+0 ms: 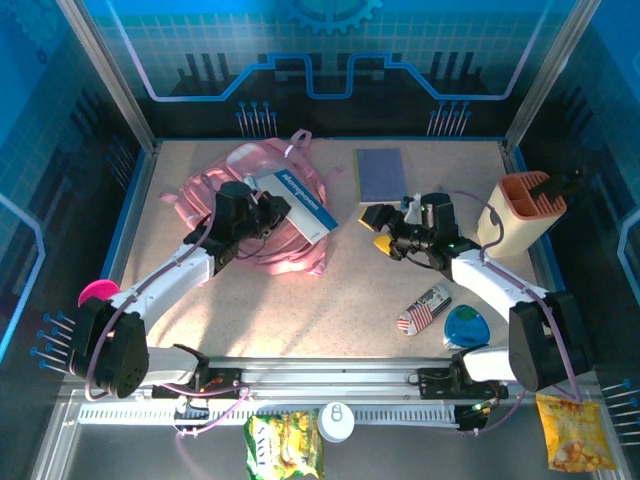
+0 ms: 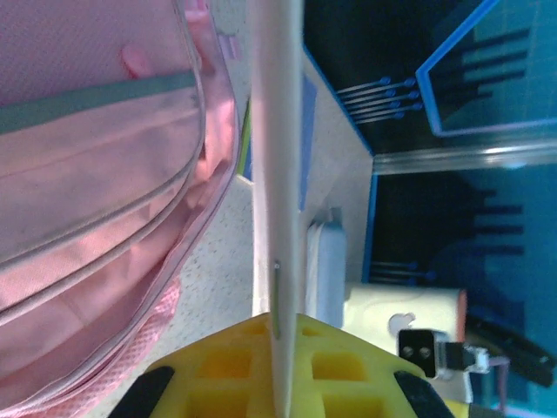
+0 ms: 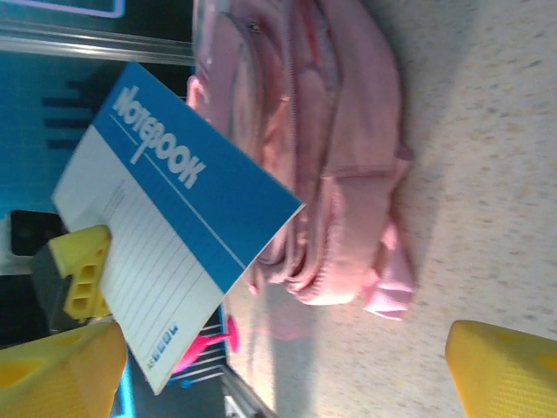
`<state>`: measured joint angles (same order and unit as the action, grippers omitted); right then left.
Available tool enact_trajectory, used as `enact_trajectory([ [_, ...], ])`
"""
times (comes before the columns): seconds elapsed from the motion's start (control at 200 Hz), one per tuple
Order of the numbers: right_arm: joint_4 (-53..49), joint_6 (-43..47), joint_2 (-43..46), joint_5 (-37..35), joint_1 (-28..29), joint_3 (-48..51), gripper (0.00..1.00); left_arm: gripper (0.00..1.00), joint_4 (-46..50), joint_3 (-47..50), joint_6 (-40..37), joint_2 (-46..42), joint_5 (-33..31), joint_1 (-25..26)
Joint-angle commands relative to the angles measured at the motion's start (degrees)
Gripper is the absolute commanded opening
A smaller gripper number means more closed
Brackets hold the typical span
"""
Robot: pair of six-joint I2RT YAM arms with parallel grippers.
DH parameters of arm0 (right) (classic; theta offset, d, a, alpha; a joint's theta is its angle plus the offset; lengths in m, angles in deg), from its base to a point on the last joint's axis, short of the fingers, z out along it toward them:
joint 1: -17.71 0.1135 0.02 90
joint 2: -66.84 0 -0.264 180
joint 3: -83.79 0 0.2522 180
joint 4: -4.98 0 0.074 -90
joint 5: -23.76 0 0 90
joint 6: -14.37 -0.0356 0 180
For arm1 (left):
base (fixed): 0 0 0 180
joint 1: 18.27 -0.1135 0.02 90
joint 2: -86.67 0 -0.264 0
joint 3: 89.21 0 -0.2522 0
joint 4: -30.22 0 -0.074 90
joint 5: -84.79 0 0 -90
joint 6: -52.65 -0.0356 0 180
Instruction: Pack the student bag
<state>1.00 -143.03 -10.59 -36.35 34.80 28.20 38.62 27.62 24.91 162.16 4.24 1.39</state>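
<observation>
Pink disc: lower left of the top view, at the table's left edge, just beside the left arm.

Student bag: upper left of centre in the top view, lying slumped on the speckled table with its straps spread out. In the left wrist view its pink fabric and zip lines take up the left half. In the right wrist view it lies across the upper middle.

Left gripper: over the bag, clamped on the notebook. In the left wrist view the yellow fingers pinch the notebook from both sides.

Notebook: blue and white cover, held above the bag's right side. It is edge-on in the left wrist view, and its cover faces the camera in the right wrist view.

Purple pad: flat on the table, right of the bag, apart from it.

Right gripper: right of centre, near the notebook. Its fingers are wide apart with nothing between them.

Flag-patterned can: lying on its side, lower right.

Blue object: just right of the can.

Pen holder: beige and orange, upright at the right of the table.
</observation>
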Motion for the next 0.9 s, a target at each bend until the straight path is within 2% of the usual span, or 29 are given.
enact_trajectory([
  [0.0, 10.4, -9.5, -2.8, 0.0, 3.0, -1.3, 0.96, 0.0, -6.8, 0.9, 5.5, -0.7, 1.2, -1.2],
  [0.205, 20.9, -19.0, -10.1, -0.9, 7.4, -5.3, 0.95, 0.0, -14.8, 1.8, 12.0, 1.8, 0.5, -1.8],
  [0.485, 24.5, -21.0, -17.2, -2.6, 9.7, -13.3, 0.92, 0.0, -16.5, 0.9, 14.3, 4.1, 1.4, -2.2],
  [0.645, 29.3, -23.4, -20.3, -3.0, 10.1, -13.7, 0.78, 0.0, -15.6, -0.6, 14.0, 4.8, 2.2, -2.3],
  [0.895, 32.1, -24.9, -21.9, -2.7, 9.1, -13.2, 0.44, 0.0, -15.0, -0.1, 13.7, 4.0, 1.3, -2.4],
])
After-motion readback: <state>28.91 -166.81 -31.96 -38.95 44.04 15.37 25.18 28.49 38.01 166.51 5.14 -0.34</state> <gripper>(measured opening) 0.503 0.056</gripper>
